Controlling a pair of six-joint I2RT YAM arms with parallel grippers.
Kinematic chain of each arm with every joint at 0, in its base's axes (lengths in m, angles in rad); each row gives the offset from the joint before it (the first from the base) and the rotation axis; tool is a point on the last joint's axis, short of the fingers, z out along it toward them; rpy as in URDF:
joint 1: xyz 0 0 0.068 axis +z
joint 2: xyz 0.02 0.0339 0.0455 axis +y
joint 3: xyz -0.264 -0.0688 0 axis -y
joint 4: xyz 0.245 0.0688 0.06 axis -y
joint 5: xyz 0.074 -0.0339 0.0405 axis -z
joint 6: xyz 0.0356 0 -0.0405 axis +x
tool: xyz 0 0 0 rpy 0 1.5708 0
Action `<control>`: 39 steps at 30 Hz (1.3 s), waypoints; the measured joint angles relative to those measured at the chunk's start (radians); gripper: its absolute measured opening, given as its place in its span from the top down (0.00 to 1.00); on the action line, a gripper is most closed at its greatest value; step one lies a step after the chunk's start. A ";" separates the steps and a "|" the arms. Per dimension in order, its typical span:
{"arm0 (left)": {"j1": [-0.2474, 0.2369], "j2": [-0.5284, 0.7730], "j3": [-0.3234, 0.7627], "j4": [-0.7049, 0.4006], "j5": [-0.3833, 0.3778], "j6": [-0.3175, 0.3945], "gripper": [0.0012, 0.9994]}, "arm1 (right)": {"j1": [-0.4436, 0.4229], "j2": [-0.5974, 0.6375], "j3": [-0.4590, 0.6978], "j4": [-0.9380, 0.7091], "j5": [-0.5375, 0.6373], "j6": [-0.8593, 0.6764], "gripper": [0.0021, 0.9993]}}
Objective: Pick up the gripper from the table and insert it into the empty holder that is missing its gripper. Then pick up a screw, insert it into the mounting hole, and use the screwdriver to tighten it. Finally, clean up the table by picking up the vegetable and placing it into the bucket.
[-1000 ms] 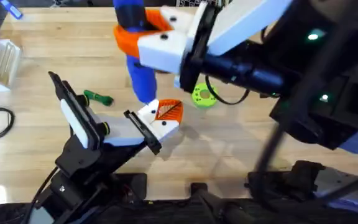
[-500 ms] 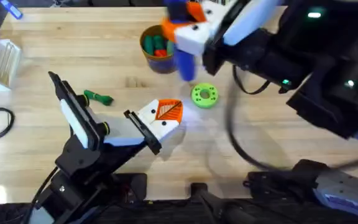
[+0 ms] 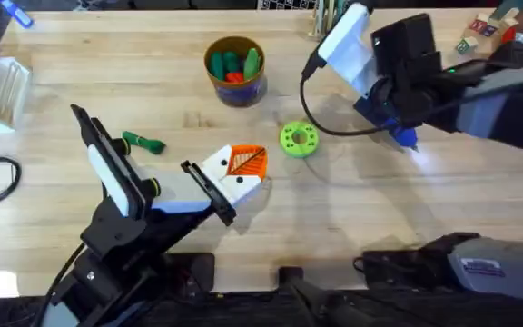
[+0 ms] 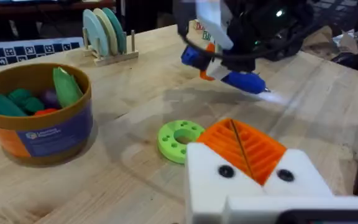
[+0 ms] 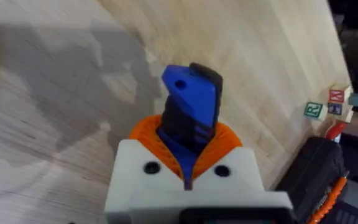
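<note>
The counter (image 3: 152,82) is wide and mostly free around my right side. My right hand (image 5: 188,163) is closed on the blue screwdriver (image 5: 190,109) and holds it low over the wood, at the far right, well apart from the other things. In the left wrist view the screwdriver (image 4: 241,79) lies almost flat with its tip toward the counter. I think the danger is that the tip touches the wood first and the tool twists between the pads, or that it rolls when I release it.

My left hand (image 3: 243,163) rests near the middle with the orange pads together; nothing is between them. It is just beside the green disc (image 3: 298,139), so a careless start can push the disc.

The bucket (image 3: 234,68) stands farther back and already has toy pieces inside. The vegetable (image 3: 143,143) lies on the counter beside my left arm, well apart from the bucket. It is thin, so I judge a grasp may slip or press it flat against the wood.
</note>
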 joint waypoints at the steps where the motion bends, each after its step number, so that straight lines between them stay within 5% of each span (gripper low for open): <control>1: 0.000 0.000 0.000 0.000 0.000 0.000 0.99 | -0.006 0.017 0.000 0.000 0.004 -0.006 0.98; 12: 0.000 0.000 0.000 0.000 0.000 0.000 0.99 | -0.011 0.168 0.003 0.000 0.023 -0.160 0.96; 13: 0.000 0.000 0.000 0.000 0.000 0.000 0.99 | -0.009 0.169 0.012 -0.002 0.031 -0.173 0.66; 17: 0.000 0.000 0.000 0.000 0.000 0.000 0.99 | -0.007 0.168 0.031 0.006 0.060 -0.190 0.10; 22: 0.000 0.000 0.000 0.000 0.000 0.002 0.97 | 0.017 0.160 0.038 -0.020 0.070 -0.194 0.05; 23: 0.000 0.000 0.000 0.000 0.000 0.004 0.93 | 0.026 0.155 0.037 -0.028 0.066 -0.193 0.05; 29: 0.000 0.000 0.000 0.000 0.000 0.001 0.05 | 0.083 0.076 0.030 -0.112 0.007 -0.095 0.05; 39: 0.000 0.000 0.010 0.001 -0.023 -0.001 0.01 | 0.122 -0.155 0.073 -0.159 -0.117 0.165 0.05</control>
